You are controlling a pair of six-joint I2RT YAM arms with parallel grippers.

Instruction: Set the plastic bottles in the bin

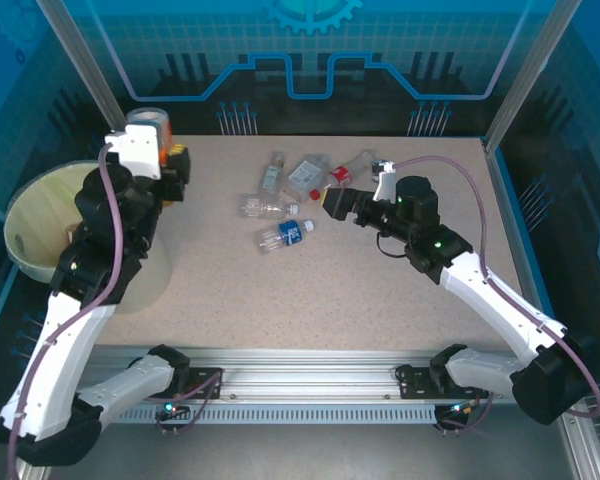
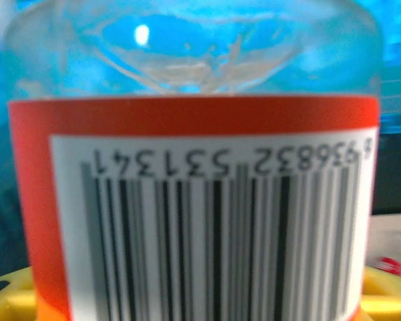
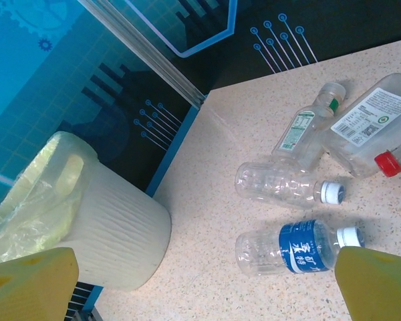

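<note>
The left hand (image 1: 163,148) is clamped on an orange-labelled bottle (image 2: 200,200), its barcode facing the wrist camera, at the far left corner of the bench (image 1: 380,300) near the bin (image 1: 20,215). The right hand (image 1: 332,200) stands wide, fingers (image 3: 33,284) well apart and nothing between them. Just ahead of it, a blue-labelled bottle (image 3: 297,246), a white-capped clear bottle (image 3: 281,184), a green-labelled bottle (image 3: 304,130) and a red-capped bottle (image 3: 374,124) lie on their sides.
</note>
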